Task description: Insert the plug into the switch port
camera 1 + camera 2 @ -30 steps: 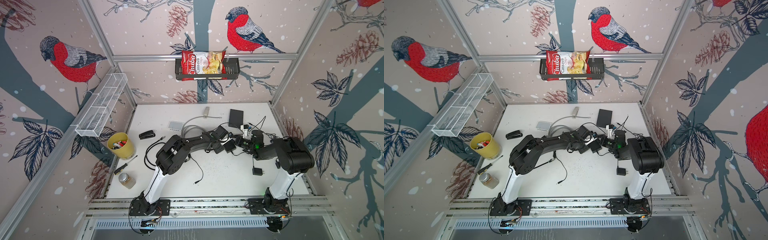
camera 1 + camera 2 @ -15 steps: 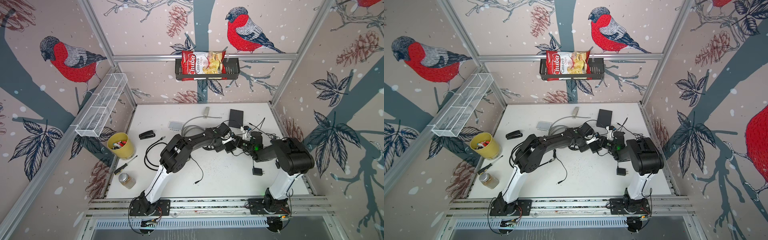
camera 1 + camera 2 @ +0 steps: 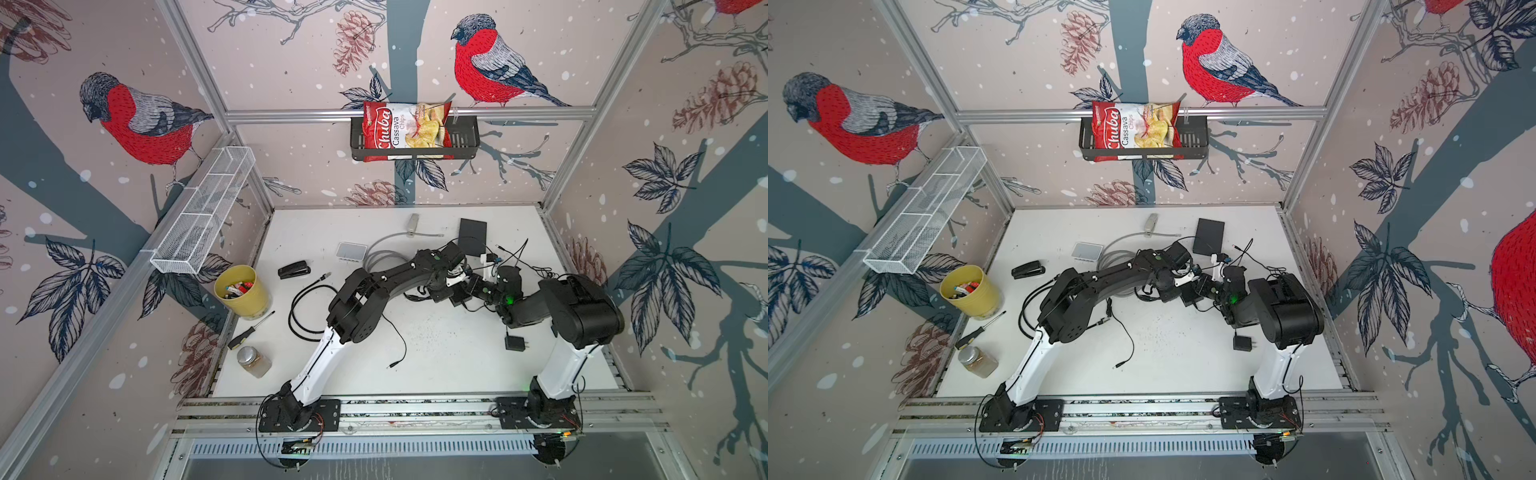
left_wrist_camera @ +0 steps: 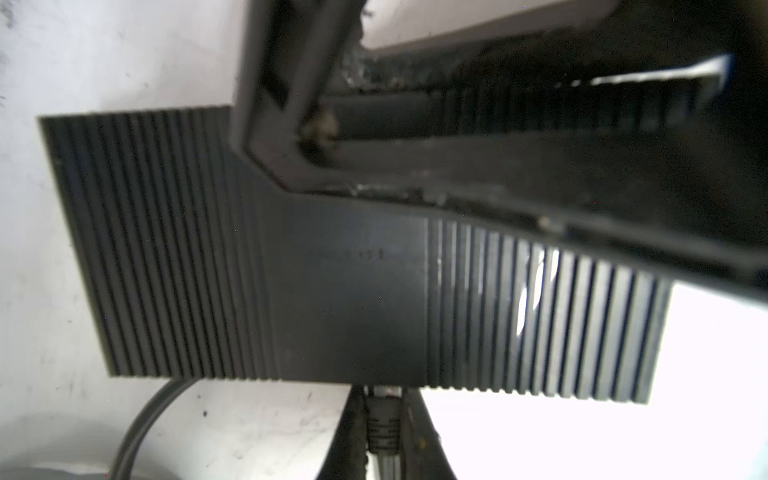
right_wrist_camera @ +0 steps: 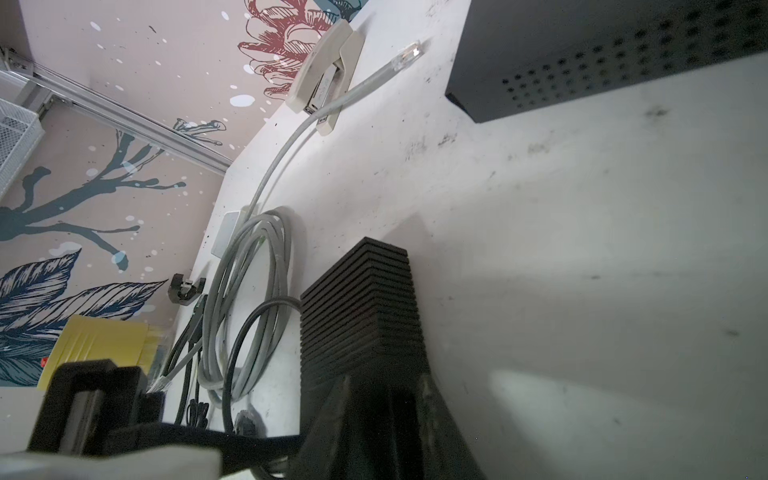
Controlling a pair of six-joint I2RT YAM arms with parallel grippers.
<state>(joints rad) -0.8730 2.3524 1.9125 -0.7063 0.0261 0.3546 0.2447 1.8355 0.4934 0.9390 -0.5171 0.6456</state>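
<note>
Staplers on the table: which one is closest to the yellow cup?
The black stapler, lying near the yellow cup; the beige stapler lies much farther away.

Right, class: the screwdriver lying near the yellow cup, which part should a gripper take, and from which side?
Grip the screwdriver by its thick dark handle, coming straight down with the jaws across it. It lies flat on the table, so above is likely the only open side, and the handle offers more to hold than the thin shaft.
</note>
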